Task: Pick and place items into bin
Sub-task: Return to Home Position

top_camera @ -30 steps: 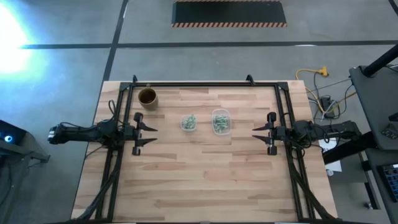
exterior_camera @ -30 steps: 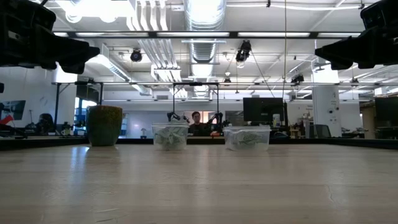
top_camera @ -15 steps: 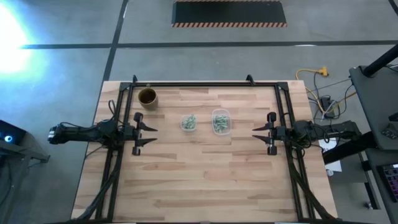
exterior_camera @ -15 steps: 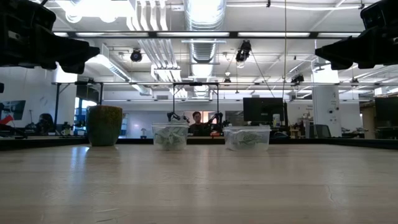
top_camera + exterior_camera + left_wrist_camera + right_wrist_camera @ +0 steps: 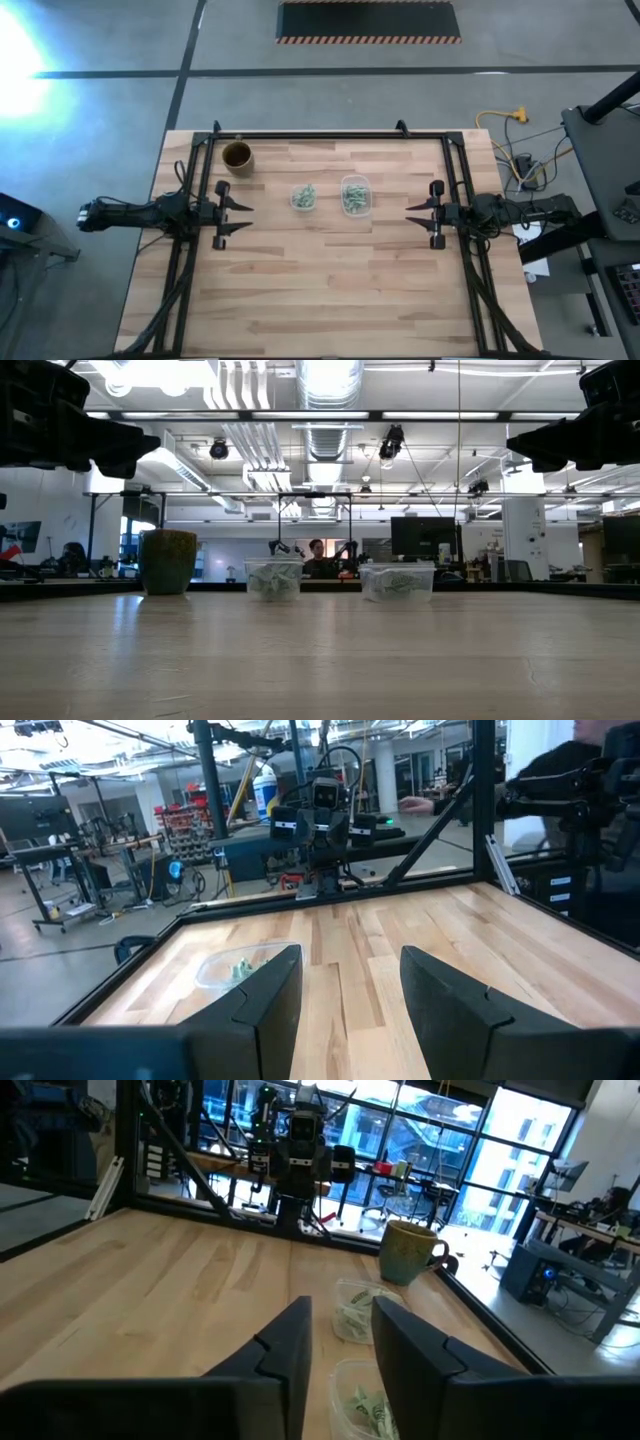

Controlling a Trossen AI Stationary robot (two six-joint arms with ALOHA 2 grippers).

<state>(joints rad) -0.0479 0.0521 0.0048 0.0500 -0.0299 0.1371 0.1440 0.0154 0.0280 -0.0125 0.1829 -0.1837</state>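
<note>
The green-and-white pieces lie inside two clear plastic tubs standing side by side at mid-table: a small tub (image 5: 304, 196) (image 5: 273, 578) and a larger tub (image 5: 355, 195) (image 5: 398, 582). I see no pieces lying loose on the wood. My left gripper (image 5: 249, 216) (image 5: 345, 990) hovers open at the table's left side, pointing toward the tubs, and its wrist view shows the larger tub. My right gripper (image 5: 409, 216) (image 5: 340, 1340) hovers open at the right side, facing both tubs (image 5: 360, 1315). Both are well above the tabletop.
A green round cup (image 5: 237, 156) (image 5: 167, 560) (image 5: 408, 1252) stands on the table near the far left corner. A black metal frame (image 5: 320, 135) runs along the far edge and both sides. Bare wood (image 5: 320, 290) fills the near half.
</note>
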